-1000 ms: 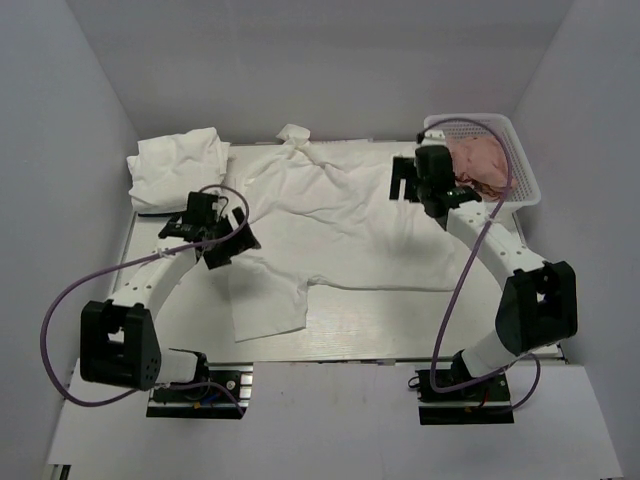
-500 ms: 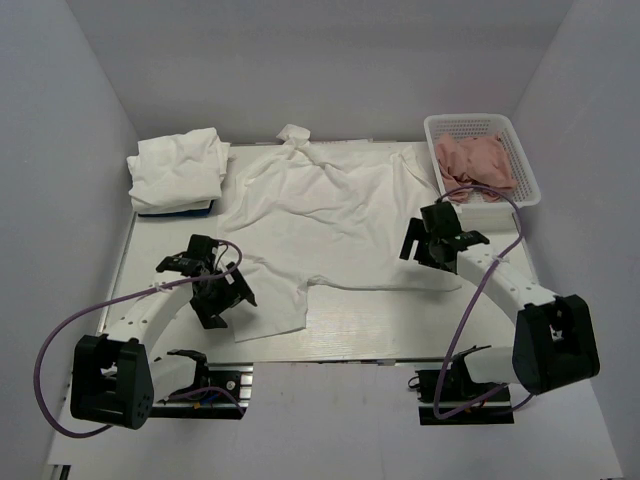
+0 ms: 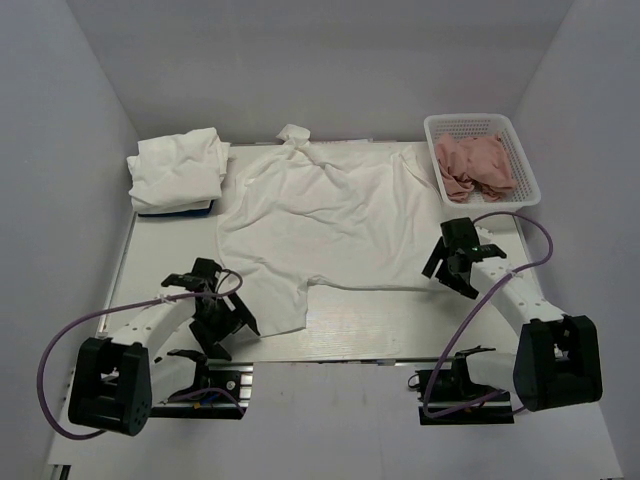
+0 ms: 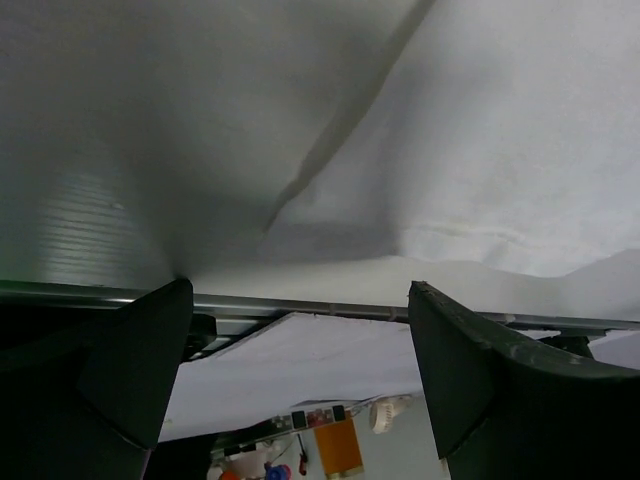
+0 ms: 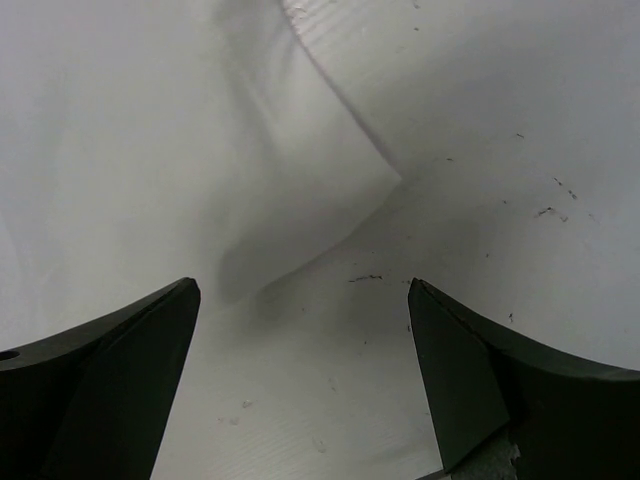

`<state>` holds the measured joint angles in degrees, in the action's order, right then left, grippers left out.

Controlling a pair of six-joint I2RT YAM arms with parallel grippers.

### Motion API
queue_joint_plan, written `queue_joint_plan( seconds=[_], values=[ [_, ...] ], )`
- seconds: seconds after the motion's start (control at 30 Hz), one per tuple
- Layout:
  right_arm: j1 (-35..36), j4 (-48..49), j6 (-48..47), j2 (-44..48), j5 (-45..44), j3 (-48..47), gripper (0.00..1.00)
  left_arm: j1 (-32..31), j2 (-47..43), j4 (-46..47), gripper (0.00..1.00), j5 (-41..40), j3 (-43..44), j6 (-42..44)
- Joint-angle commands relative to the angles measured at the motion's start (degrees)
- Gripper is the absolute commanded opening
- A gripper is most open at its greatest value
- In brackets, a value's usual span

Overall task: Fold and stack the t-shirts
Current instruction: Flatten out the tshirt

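Observation:
A white t-shirt (image 3: 320, 225) lies spread flat across the middle of the table, plain side up, one sleeve reaching toward the front left. A folded white bundle (image 3: 178, 168) sits at the back left corner. My left gripper (image 3: 228, 325) is open and empty, low at the shirt's front-left sleeve corner near the table's front edge; the left wrist view shows white cloth (image 4: 480, 150) above its fingers. My right gripper (image 3: 448, 270) is open and empty just off the shirt's front-right corner; the right wrist view shows that cloth edge (image 5: 180, 150) on the bare table (image 5: 480, 150).
A white plastic basket (image 3: 524, 170) holding pinkish cloth (image 3: 478, 165) stands at the back right. The folded bundle rests on something blue (image 3: 175, 211). Grey walls close in the table on three sides. Purple cables loop from both arms.
Both arms have drawn back toward the front of the table and lowered: the left gripper to the shirt's front-left sleeve corner, the right from beside the basket to the shirt's front-right corner.

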<state>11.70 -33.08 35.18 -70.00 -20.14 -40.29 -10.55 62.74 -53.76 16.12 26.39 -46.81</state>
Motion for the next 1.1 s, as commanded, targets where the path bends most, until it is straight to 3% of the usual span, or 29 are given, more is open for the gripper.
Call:
queue_joint_plan(
  seconds=[0.0,0.1,0.17,0.23,0.43,0.5,0.53,0.57,0.63,0.67,0.77,0.8,1.07],
  values=[
    [-1.9,-0.9,2.7,0.6,-1.7,0.9,0.90,-0.5,2.1,5.4,0.97,-0.4,1.3,-1.4],
    [-3.5,1.1,2.9,0.0,-1.1,1.8,0.90,-1.1,5.4,7.1,0.93,-2.4,2.6,-1.4],
    [-5.0,2.2,3.1,-1.1,-2.2,2.3,0.90,-1.1,6.9,7.8,0.82,-2.4,2.6,-1.4],
    [-6.1,3.5,3.1,-2.5,-2.0,2.5,0.90,-1.1,8.2,10.2,0.62,-2.4,2.6,-1.4],
    [-8.2,8.9,2.9,-7.7,0.9,2.1,0.89,-1.1,9.4,12.7,0.23,-3.5,4.6,-1.4],
    [-8.6,12.0,2.0,-9.5,1.6,2.1,0.85,-1.1,9.4,13.2,0.00,-3.5,5.2,-0.7],
    [-8.5,12.4,1.6,-10.6,1.8,2.1,0.81,-1.1,9.4,13.2,0.00,-2.8,5.2,-0.7],
    [-8.5,12.9,1.4,-11.1,2.1,2.2,0.68,-1.1,8.8,13.8,0.00,-2.8,5.2,-0.1],
    [-8.6,13.3,0.8,-12.2,3.2,2.8,0.52,-1.1,7.1,13.8,0.00,-2.8,5.2,-0.1],
    [-9.6,13.6,0.8,-12.0,3.5,3.5,0.37,-1.1,6.2,13.8,0.00,-2.2,5.2,0.4],
    [-8.3,13.3,0.6,-9.4,4.3,4.9,0.07,-1.1,1.4,13.8,0.00,-0.4,7.5,2.7],
    [-8.2,13.0,0.1,-8.5,4.3,4.9,0.02,-1.1,0.0,13.8,0.00,0.1,8.4,3.3],
    [-8.1,8.2,-6.6,8.1,3.0,-2.3,0.00,-1.1,-6.2,15.6,0.00,-2.6,28.2,10.0]
  ],
)
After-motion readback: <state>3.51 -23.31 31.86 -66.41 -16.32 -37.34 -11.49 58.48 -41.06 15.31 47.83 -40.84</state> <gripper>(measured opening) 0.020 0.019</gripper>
